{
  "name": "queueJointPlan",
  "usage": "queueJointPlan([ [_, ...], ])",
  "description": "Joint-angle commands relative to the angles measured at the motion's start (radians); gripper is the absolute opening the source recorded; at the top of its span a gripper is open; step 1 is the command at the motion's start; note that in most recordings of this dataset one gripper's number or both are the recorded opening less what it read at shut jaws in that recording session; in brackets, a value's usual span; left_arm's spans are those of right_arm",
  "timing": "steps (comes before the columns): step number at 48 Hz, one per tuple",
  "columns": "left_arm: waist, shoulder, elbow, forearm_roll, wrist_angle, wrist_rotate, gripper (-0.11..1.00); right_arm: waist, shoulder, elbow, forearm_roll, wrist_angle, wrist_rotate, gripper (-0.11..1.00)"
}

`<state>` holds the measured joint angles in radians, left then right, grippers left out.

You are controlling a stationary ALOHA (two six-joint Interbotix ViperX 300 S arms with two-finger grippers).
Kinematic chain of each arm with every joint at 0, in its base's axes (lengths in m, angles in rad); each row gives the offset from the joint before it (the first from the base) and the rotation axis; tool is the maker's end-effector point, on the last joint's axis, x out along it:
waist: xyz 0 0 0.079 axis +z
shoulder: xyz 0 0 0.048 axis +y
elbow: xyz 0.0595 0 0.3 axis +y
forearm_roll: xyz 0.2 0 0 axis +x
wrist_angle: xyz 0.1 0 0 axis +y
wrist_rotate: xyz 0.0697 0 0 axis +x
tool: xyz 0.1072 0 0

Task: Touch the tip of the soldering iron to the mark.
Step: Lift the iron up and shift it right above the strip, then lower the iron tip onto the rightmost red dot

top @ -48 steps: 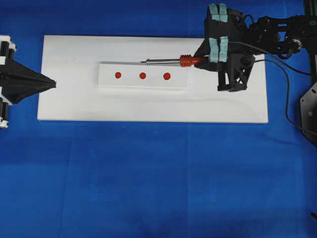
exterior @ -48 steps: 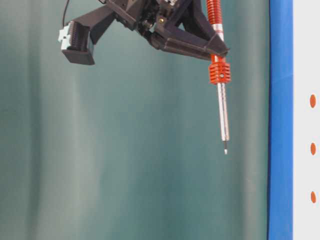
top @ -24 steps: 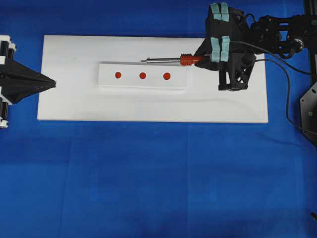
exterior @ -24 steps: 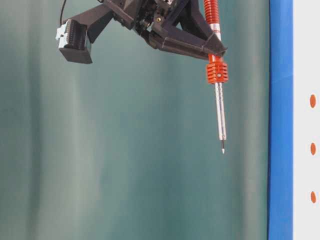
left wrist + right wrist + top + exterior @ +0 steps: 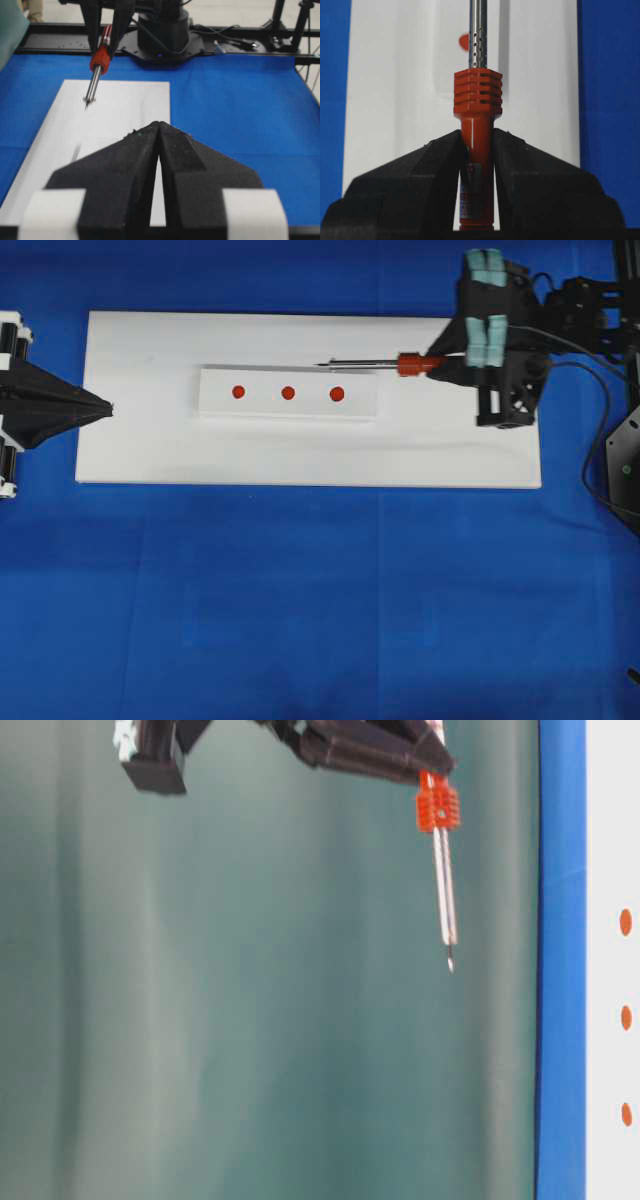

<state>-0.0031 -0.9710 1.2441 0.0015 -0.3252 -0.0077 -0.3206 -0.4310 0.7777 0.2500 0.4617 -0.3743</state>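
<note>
My right gripper is shut on the orange-red handle of the soldering iron, which it holds level in the air, pointing left along the back edge of the white block. The tip hangs well clear of the surface, level with the gap between the mark and the right end dot. In the right wrist view the jaws clamp the handle and the shaft half hides one red dot. My left gripper rests shut at the board's left edge, empty.
The block lies on a white board over blue cloth. A third red dot sits at the block's left end. The iron's black cord loops past the right arm toward the table's right edge.
The right gripper has drawn back to the right with the iron, so its tip has retreated from beside the centre dot toward the right end dot. The left gripper has not moved.
</note>
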Motion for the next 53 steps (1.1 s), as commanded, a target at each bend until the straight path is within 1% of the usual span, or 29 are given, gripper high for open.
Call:
queueJointPlan([
  [1, 0.003, 0.008, -0.009, 0.002, -0.009, -0.002, 0.00, -0.012, -0.054, 0.008, -0.002, 0.005, 0.005, 0.06],
  [12, 0.003, 0.008, -0.009, 0.002, -0.009, -0.002, 0.00, -0.028, -0.106, 0.049, -0.002, 0.025, 0.011, 0.06],
  [37, 0.003, 0.008, -0.011, 0.003, -0.009, -0.002, 0.00, -0.031, -0.100, 0.051, -0.002, 0.020, 0.011, 0.06],
  [43, 0.003, 0.006, -0.011, 0.002, -0.009, -0.002, 0.00, -0.031, -0.083, 0.054, -0.002, 0.020, 0.011, 0.06],
  [53, 0.003, 0.008, -0.011, 0.002, -0.009, -0.002, 0.00, -0.029, -0.005, 0.058, -0.002, 0.002, 0.011, 0.06],
])
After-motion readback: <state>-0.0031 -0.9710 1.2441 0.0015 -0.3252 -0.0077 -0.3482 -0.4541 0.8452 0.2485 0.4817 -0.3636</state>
